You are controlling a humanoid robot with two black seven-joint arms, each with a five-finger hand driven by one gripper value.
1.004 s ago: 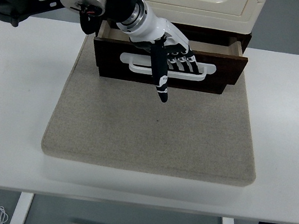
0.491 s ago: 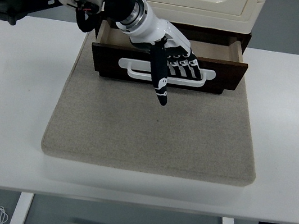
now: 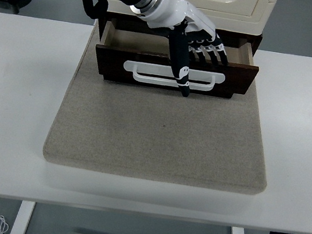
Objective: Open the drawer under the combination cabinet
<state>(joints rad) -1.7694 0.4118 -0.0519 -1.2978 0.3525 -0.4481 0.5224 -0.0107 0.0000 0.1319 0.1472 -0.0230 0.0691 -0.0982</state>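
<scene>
Now, head view: left hand (image 3: 198,46) reaches in from top left, over the open drawer (image 3: 177,61), w/ fingers (image 3: 213,54) loosely extended above the drawer's front panel and thumb (image 3: 181,67) pointing down across the white handle (image 3: 171,75); it grips nothing, hand released. Drawer sticks out from under the cream cabinet (image 3: 216,2) at the table's (image 3: 16,101) far edge, its dark front over the far edge of the beige mat (image 3: 159,135). Drawer interior looks bare wood. Mat sits mid-table, reaching toward the near edge. Right hand not visible.
</scene>
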